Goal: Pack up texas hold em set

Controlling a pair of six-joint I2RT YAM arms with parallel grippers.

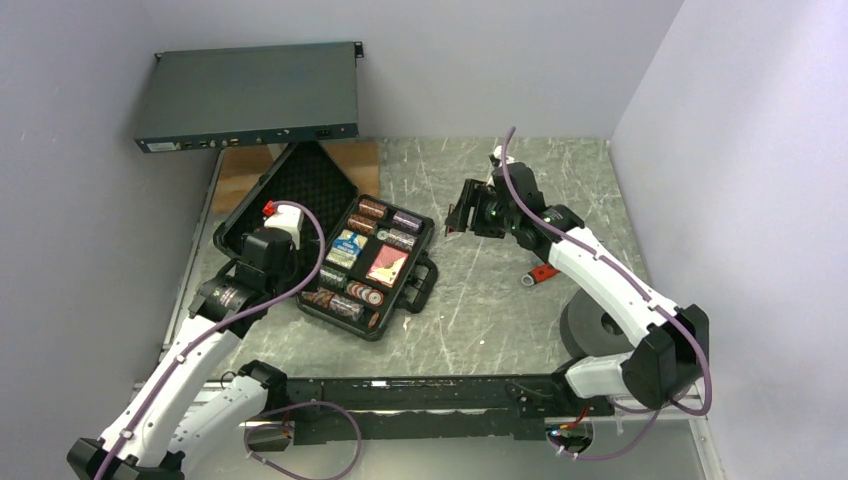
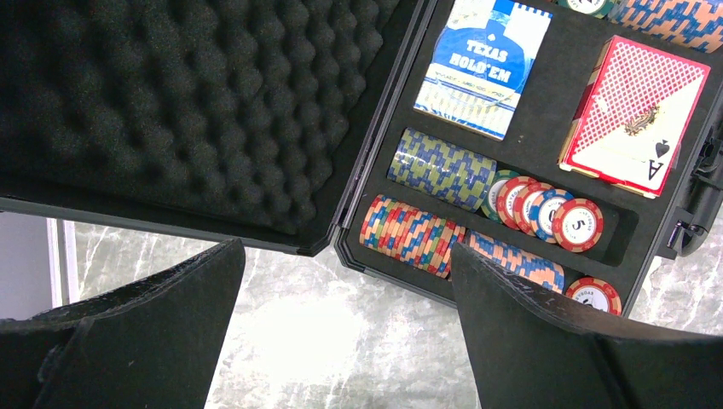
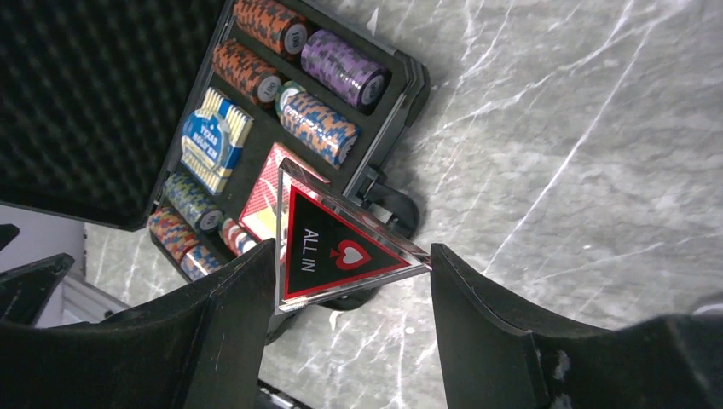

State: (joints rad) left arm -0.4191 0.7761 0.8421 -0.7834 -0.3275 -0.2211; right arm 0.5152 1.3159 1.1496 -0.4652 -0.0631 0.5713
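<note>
The black case (image 1: 424,272) lies open left of centre, with its foam lid (image 1: 306,183) folded back. Its tray holds rolls of striped chips (image 1: 345,300), a blue card box (image 1: 347,248) and a red card box (image 1: 388,265). My left gripper (image 1: 270,258) is over the case's near-left side. In the left wrist view it (image 2: 345,281) is open and empty above bare table by the hinge corner, with chip rolls (image 2: 413,234) just beyond. My right gripper (image 1: 463,220), right of the case, is shut on a triangular "ALL IN" token (image 3: 337,247).
A flat dark-grey rack unit (image 1: 250,95) stands at the back left, above a brown board (image 1: 243,172). A red-handled wrench (image 1: 541,273) lies under the right arm. A grey disc (image 1: 590,330) sits near the right arm's base. Walls close in on both sides.
</note>
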